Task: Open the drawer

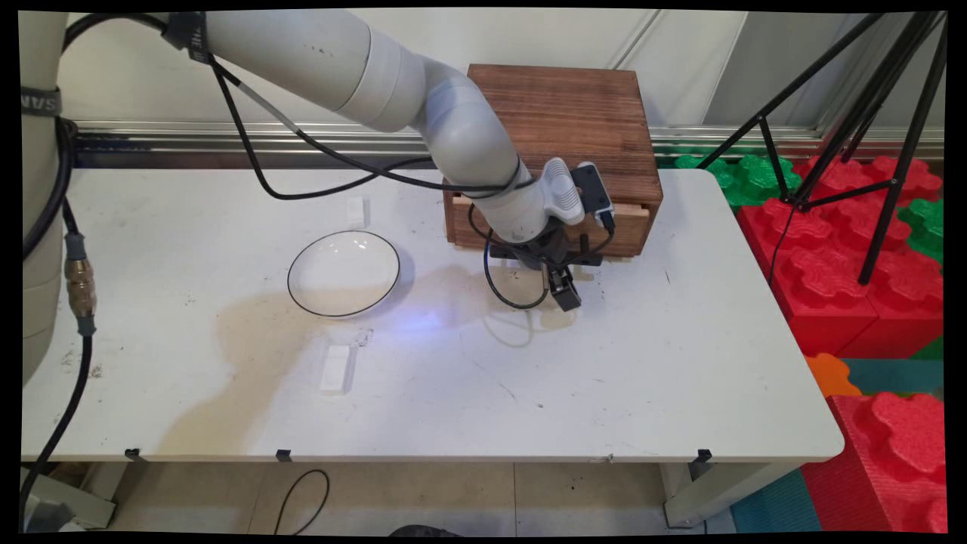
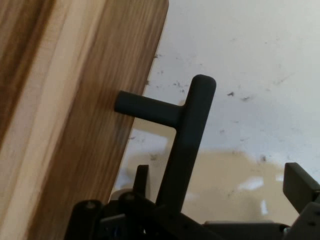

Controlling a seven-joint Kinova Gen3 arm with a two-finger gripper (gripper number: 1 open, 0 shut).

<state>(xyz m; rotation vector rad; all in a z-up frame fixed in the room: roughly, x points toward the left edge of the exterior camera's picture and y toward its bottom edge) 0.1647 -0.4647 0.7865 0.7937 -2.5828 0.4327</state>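
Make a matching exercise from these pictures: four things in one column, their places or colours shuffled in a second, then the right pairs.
Things:
1. wooden box
2. white bowl
3. gripper
4. foam blocks

Descriptions:
A. red and green, on the floor beside the table's right end
B. black, low over the table in front of the box's drawer
C. brown, at the table's far edge
D. black-rimmed, left of the gripper

Pairs: 1-C, 2-D, 3-B, 4-A

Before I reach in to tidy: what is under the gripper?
Bare white table and the arm's shadow lie under the black gripper, whose open fingers are on either side of the brown wooden drawer box's dark T-shaped handle. Drawer contents are hidden.
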